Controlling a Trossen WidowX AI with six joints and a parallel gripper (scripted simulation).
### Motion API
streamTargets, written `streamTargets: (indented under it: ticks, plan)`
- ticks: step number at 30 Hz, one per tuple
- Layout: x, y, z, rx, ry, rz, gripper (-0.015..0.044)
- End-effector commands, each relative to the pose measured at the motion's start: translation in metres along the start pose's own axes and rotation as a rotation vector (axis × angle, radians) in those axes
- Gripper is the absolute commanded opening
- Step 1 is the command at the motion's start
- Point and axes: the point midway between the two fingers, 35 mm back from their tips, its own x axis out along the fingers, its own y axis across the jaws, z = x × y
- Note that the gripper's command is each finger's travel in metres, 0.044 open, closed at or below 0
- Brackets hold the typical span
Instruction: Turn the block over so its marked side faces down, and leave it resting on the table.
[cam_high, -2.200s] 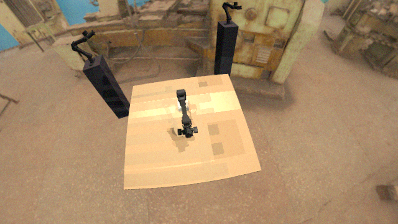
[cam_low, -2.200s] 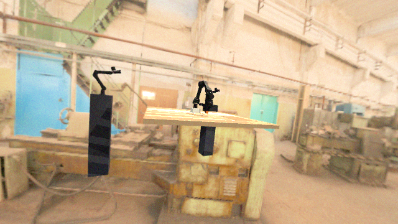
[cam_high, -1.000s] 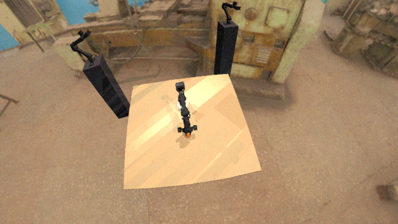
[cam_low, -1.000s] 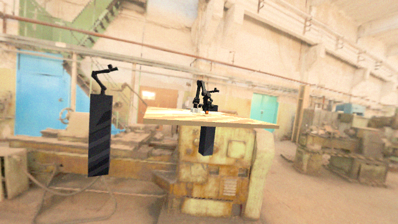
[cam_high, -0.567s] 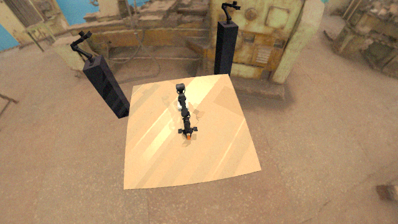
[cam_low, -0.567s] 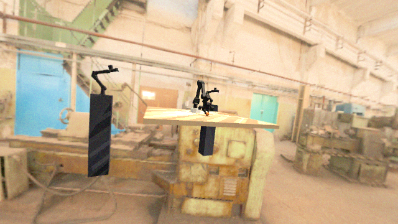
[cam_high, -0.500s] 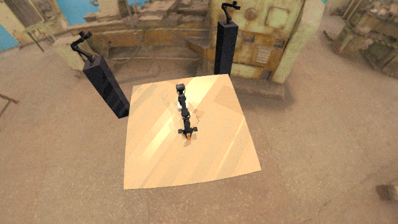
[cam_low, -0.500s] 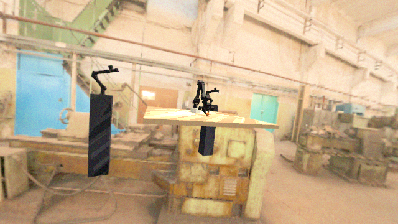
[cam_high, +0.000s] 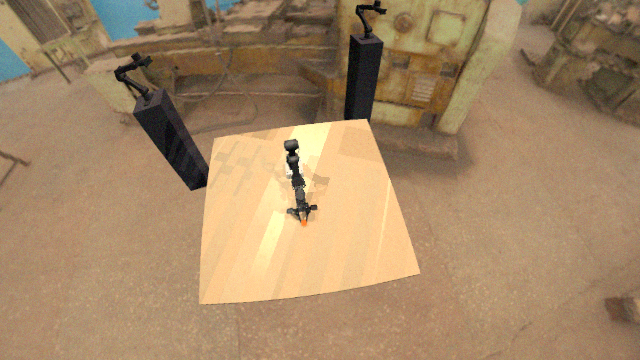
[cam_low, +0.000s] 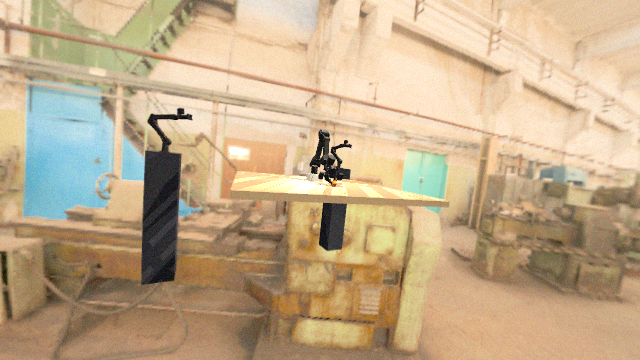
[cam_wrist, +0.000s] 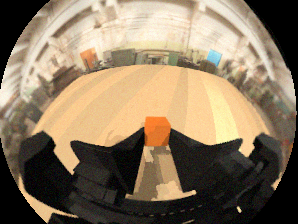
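The orange block (cam_high: 303, 223) (cam_low: 334, 183) (cam_wrist: 157, 132) is held between the black fingertips. In the wrist view two plain orange faces of it show, and no mark can be made out. My gripper (cam_high: 303, 220) (cam_low: 332, 182) (cam_wrist: 156, 129) is shut on the block, with one finger at each side of it. The gripper reaches forward low over the wooden table (cam_high: 350, 240) (cam_low: 400, 196) (cam_wrist: 125, 95). Whether the block touches the table cannot be told from these views.
The arm's white base (cam_high: 289, 171) (cam_low: 313, 177) stands behind the gripper. Two dark pillars, a left one (cam_high: 167, 135) (cam_low: 161, 215) and a right one (cam_high: 364, 75) (cam_low: 332, 225), stand beyond the table's edges, each with a small black arm on top.
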Motion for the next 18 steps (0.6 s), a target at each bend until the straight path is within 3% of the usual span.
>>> streamTargets:
  ticks: [1, 18]
  plan:
    - [-0.0049, -0.0012, -0.0070, -0.006, -0.051, -0.005, 0.0000]
    - [-0.0138, -0.0016, -0.0058, -0.005, -0.140, -0.005, 0.0000]
